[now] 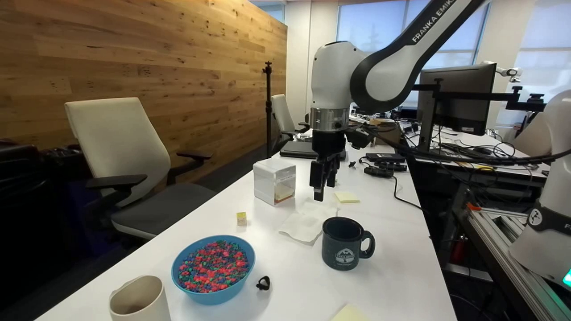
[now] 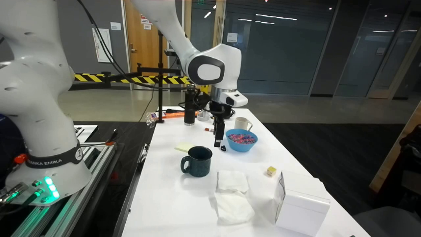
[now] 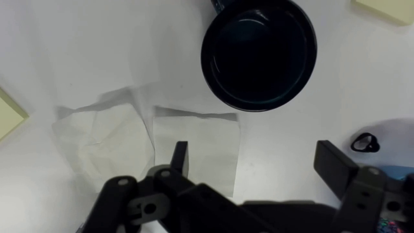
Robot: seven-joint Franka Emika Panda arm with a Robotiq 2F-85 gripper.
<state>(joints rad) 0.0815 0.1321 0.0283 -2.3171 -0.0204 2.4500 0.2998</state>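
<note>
1. In the wrist view, the gripper (image 3: 254, 158) comes in from the bottom of the frame with its fingers spread wide, white tabletop (image 3: 281, 145) and part of a white napkin (image 3: 207, 145) showing in the gap between them
2. Also there, the dark mug (image 3: 258, 55) stands at the top, right of centre, apart from both fingers, its handle cut off by the upper edge
3. A yellow note pad (image 3: 388, 9) sits in the upper right corner, a similar pad (image 3: 9, 115) at the left edge, and a small black loop (image 3: 365, 142) near the right edge
4. In an exterior view, the gripper points down near the middle of the frame; the dark mug stands upright, lower and to the right, near the white napkin
5. A white box (image 1: 265, 180) stands left of the gripper there, and a blue bowl (image 1: 214, 298) of coloured bits lies lower left, between a beige cup (image 1: 138, 298) and the black loop
6. In an exterior view, a black bottle (image 2: 189, 113) stands upper middle, the robot base (image 2: 67, 182) is lower left, and the dark mug sits near the centre, below and left of the gripper, handle to the left
</note>
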